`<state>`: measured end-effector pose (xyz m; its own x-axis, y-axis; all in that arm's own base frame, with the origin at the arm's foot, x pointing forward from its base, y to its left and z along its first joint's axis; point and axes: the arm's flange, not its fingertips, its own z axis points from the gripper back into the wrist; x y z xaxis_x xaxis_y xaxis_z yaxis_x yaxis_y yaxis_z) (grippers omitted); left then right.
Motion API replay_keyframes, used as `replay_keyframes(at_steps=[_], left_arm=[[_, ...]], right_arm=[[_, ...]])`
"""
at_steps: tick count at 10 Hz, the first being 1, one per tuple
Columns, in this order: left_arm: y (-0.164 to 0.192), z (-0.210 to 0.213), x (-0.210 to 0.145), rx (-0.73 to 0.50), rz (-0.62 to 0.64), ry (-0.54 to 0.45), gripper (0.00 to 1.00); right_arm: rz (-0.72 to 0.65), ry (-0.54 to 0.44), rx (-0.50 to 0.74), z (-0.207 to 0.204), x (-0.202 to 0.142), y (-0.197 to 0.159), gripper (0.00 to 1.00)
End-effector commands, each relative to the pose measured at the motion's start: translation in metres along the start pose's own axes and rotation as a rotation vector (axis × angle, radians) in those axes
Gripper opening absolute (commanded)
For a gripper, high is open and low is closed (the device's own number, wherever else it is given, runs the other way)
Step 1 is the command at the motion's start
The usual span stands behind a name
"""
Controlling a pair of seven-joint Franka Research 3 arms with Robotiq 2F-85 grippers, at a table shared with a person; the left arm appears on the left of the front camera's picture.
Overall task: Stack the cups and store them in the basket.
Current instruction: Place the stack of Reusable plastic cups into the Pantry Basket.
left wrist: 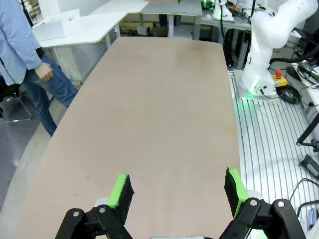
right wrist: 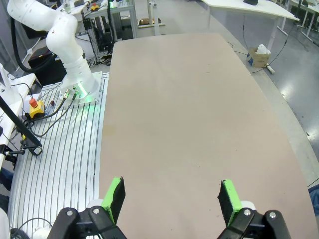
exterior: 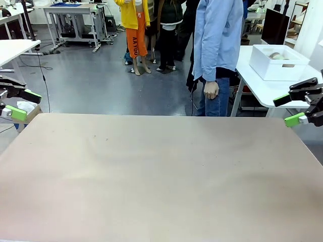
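- Basket, white and rectangular with a rolled rim, sits on a white side table beyond the far right corner of our work table; we make out the pale rounded shapes of cups lying inside it, too small to count.
- We see the right gripper hovering off the right edge of the work table, its arm reaching in from the side, green-padded fingers spread wide and holding nothing; the basket lies beyond it, well apart.
- We see the left gripper hovering off the left edge, jaws likewise parted and empty, far across the table from the basket.
- From the left wrist, we look down the tan tabletop between two spread green pads, with the basket at the far end.
- From the right wrist, we see parted fingers above bare tabletop.
- A person in a light blue shirt stands at the far side, one hand hanging down, just left of the side table.
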<state>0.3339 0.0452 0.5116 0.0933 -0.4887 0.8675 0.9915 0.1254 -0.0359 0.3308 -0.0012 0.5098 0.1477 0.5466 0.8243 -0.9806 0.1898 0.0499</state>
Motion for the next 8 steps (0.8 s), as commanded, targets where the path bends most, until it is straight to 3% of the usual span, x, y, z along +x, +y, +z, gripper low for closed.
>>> replay_keyframes(at_steps=[1, 8], left_arm=[[-0.0008, -0.0005, 0.0027, -0.003, 0.007, -0.009, 0.96], [-0.0008, -0.0005, 0.0027, -0.003, 0.007, -0.009, 0.96]], right_arm=[[0.019, -0.023, 0.004, 0.0013, 0.0016, -0.0037, 1.00], [0.019, -0.023, 0.004, 0.0013, 0.0016, -0.0037, 1.00]])
